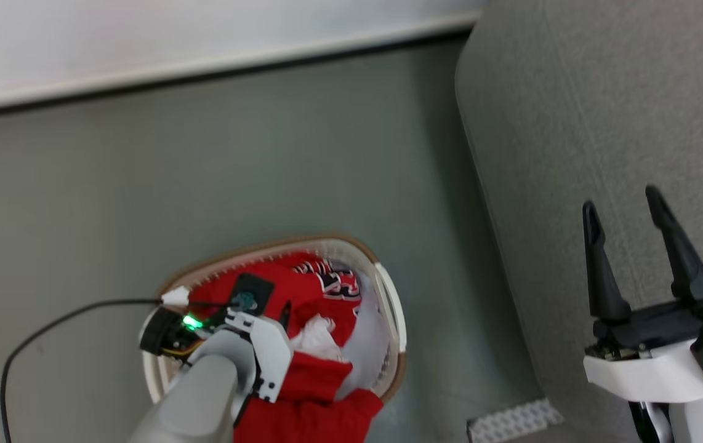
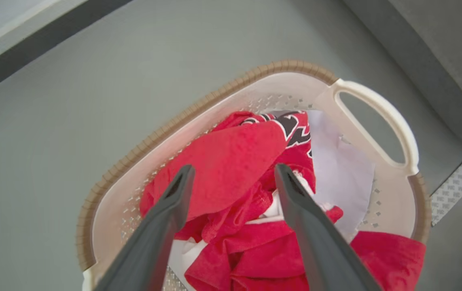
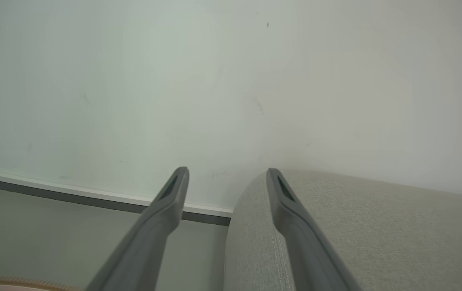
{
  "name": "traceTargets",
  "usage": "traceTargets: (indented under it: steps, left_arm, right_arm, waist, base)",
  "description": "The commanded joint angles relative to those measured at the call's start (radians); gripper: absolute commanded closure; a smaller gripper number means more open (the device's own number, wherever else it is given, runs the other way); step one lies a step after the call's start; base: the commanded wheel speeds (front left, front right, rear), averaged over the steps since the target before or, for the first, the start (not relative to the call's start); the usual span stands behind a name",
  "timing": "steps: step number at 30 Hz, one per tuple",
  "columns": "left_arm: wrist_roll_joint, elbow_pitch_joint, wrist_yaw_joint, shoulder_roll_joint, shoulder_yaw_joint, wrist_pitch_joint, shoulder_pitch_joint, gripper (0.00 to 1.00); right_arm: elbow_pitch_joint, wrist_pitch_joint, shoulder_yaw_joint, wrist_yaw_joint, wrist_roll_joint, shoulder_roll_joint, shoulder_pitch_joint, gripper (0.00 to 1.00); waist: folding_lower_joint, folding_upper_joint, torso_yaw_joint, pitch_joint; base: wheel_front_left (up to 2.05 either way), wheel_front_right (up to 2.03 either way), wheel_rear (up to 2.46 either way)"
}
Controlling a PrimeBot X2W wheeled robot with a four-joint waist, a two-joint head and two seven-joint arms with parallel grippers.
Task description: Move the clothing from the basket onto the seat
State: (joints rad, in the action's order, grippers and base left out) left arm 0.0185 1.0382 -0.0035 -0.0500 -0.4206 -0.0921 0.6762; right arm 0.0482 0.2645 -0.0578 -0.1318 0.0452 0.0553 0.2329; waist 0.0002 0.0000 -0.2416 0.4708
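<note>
No readable text. The clothing [image 2: 231,161] inside the basket [image 2: 376,105] carries black-and-white block lettering, folded up, letters can't be made out. Patterned strip [image 2: 457,182] on floor just beside the basket: print too small to read.

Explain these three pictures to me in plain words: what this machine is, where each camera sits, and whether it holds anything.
This is a wheeled robot with two arms, each ending in a two-fingered claw. One picture looks down from its head; the other two come from cameras on its wrists. The left claw hangs open above the basket, which stands on the floor full of red and white clothing. One red piece drapes over the rim. The right claw is open over the grey seat. Neither holds anything.
</note>
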Motion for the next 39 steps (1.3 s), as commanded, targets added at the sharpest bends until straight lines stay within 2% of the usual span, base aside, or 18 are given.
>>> traceTargets:
  steps: [1,5,11,18,19,20,24,28,34,37,39]
  left_arm:
    - [-0.011,0.026,0.008,-0.016,-0.002,0.008,0.025,0.00]
    - [-0.024,0.104,0.043,-0.022,-0.010,0.030,0.090,0.00]
    - [-0.054,0.167,0.118,-0.034,-0.030,0.010,0.159,0.00]
    - [-0.076,0.205,0.147,-0.050,-0.062,0.009,0.230,0.00]
    - [-0.081,0.212,0.146,-0.054,-0.070,0.016,0.234,0.28]
    - [-0.077,0.213,0.149,-0.054,-0.069,0.005,0.238,1.00]
    - [-0.059,0.221,0.139,-0.045,-0.069,-0.024,0.246,1.00]
    - [0.013,0.216,0.129,-0.020,-0.023,-0.090,0.194,1.00]
    - [0.105,0.178,0.086,-0.002,0.001,-0.159,0.059,1.00]
    - [0.155,0.106,0.048,-0.001,-0.016,-0.170,-0.029,1.00]
    - [0.185,0.040,0.042,-0.001,-0.036,-0.174,-0.080,1.00]
  right_arm:
    - [0.015,0.000,-0.005,0.002,0.006,-0.003,0.027,0.00]
    - [0.053,0.000,-0.024,0.002,0.045,-0.005,0.060,0.00]
    - [0.099,0.000,-0.031,0.002,0.075,-0.005,0.080,0.00]
    - [0.135,0.000,-0.046,0.002,0.104,-0.005,0.100,0.00]
    - [0.138,0.000,-0.050,0.002,0.106,-0.005,0.099,0.00]
    - [0.141,0.000,-0.051,0.002,0.106,-0.005,0.098,0.00]
    - [0.135,0.000,-0.044,0.002,0.110,-0.005,0.087,0.00]
    - [0.101,0.000,-0.035,0.002,0.096,-0.004,0.066,0.00]
    - [0.027,0.000,-0.022,0.002,0.076,-0.004,0.009,0.00]
    - [-0.008,0.000,-0.011,0.002,0.057,-0.003,-0.034,0.00]
    - [-0.026,0.000,-0.003,0.002,0.044,-0.004,-0.068,0.00]
  waist:
    - [-0.0002,0.0000,-0.048,0.124]
    - [-0.0002,0.0000,-0.066,0.179]
    - [-0.0002,0.0000,-0.079,0.226]
    - [-0.0002,0.0000,-0.090,0.295]
    - [-0.0002,0.0000,-0.092,0.303]
    - [-0.0002,0.0000,-0.093,0.308]
    - [-0.0002,0.0000,-0.084,0.303]
    - [-0.0002,0.0000,-0.052,0.232]
    - [-0.0002,0.0000,0.007,0.030]
    - [-0.0002,0.0000,0.046,-0.083]
    - [-0.0002,0.0000,0.074,-0.153]
  base:
    - [0.00,0.00,0.00]
    - [0.00,0.00,0.00]
    - [0.00,0.00,0.00]
    - [0.00,0.00,0.00]
    - [0.00,0.00,0.00]
    - [0.00,0.00,0.00]
    - [0.00,0.00,0.00]
    - [0.00,0.00,0.00]
    - [0.00,0.00,0.00]
    - [0.00,0.00,0.00]
    - [0.00,0.00,0.00]
